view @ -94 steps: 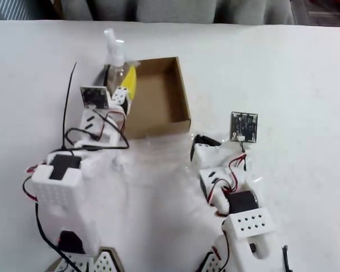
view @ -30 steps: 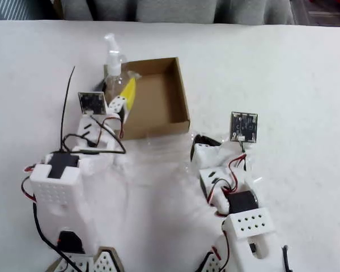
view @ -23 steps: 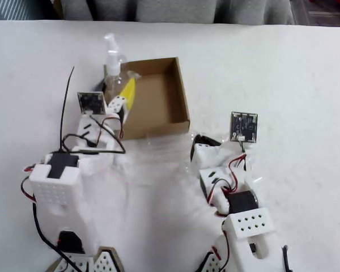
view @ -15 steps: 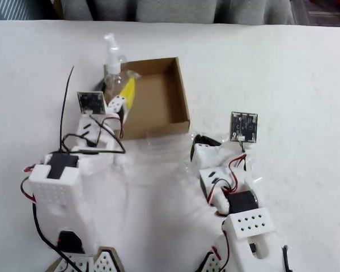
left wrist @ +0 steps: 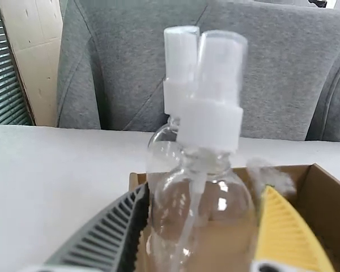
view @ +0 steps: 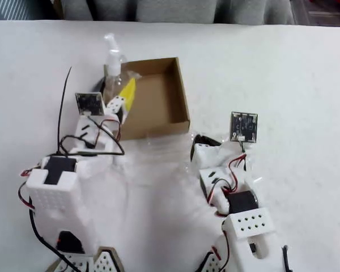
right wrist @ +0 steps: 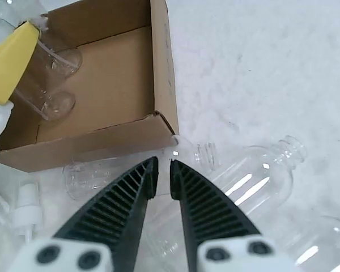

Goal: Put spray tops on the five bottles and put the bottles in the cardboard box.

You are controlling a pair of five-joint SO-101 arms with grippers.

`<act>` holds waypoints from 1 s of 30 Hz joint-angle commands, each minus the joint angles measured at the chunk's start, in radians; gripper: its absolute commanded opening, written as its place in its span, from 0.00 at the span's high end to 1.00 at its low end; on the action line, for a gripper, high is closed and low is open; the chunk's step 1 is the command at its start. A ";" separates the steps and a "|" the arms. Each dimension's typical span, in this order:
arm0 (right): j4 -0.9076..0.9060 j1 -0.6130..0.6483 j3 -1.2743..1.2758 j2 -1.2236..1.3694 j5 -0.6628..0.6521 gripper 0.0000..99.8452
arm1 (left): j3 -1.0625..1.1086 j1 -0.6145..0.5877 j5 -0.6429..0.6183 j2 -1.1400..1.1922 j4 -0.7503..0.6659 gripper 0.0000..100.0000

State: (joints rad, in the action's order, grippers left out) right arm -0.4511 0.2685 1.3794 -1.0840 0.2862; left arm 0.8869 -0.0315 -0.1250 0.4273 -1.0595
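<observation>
A clear bottle [left wrist: 201, 226] with a white spray top [left wrist: 215, 85] stands between the grey and yellow fingers of my left gripper [left wrist: 204, 195], which is shut on it. A second white spray top [left wrist: 181, 62] shows just behind. In the high view this bottle [view: 114, 62] is at the left wall of the cardboard box [view: 158, 96], with my left gripper [view: 116, 93] around it. My right gripper [right wrist: 163, 164] hangs shut and holds nothing, just in front of the box's near wall [right wrist: 102, 141]. It is over uncapped clear bottles [right wrist: 255, 175] lying on the table.
Another clear bottle [right wrist: 102, 170] lies along the box's front wall. A loose white spray top [right wrist: 25, 198] lies near it. The table is covered in white cloth [view: 272, 73], open to the right and behind the box. Grey chairs [left wrist: 272, 68] stand beyond the far edge.
My left arm has drawn back slightly toward its base and shifted a little left, with the bottle settling lower at the box's left wall. The right arm has not moved.
</observation>
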 commanded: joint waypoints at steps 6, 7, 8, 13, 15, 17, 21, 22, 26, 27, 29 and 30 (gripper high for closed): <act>0.021 -0.013 -0.005 -0.013 -0.002 0.98 | -0.029 -0.012 -0.014 -0.070 0.150 0.53; 0.021 -0.013 -0.005 -0.013 -0.002 0.98 | -0.028 -0.012 -0.014 -0.070 0.150 0.53; 0.021 -0.013 -0.005 -0.013 -0.002 0.98 | -0.028 -0.012 -0.014 -0.070 0.150 0.53; 0.021 -0.013 -0.005 -0.013 -0.002 0.98 | -0.028 -0.012 -0.014 -0.070 0.150 0.53; 0.021 -0.013 -0.005 -0.013 -0.002 0.98 | -0.028 -0.012 -0.014 -0.070 0.150 0.53; 0.021 -0.013 -0.005 -0.013 -0.002 0.98 | -0.028 -0.012 -0.014 -0.071 0.150 0.53; 0.021 -0.013 -0.005 -0.013 -0.002 0.98 | -0.028 -0.012 -0.012 -0.073 0.150 0.53; 0.021 -0.013 -0.005 -0.013 -0.002 0.98 | -0.026 -0.013 -0.011 -0.077 0.150 0.53; 0.021 -0.013 -0.005 -0.013 -0.002 0.98 | 0.032 -0.033 -0.011 -0.147 0.150 0.53; 0.021 -0.013 -0.005 -0.013 -0.002 0.98 | 0.060 -0.033 -0.009 -0.171 0.150 0.53; 0.021 -0.013 -0.005 -0.013 -0.002 0.98 | 0.112 -0.030 -0.009 -0.217 0.150 0.53; 0.021 -0.013 -0.005 -0.013 -0.002 0.98 | 0.132 -0.030 -0.009 -0.237 0.150 0.53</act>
State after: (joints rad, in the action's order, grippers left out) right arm -0.4511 0.2685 1.3794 -1.0840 0.2862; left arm 0.9544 -0.0483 -0.1250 0.3184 -0.9122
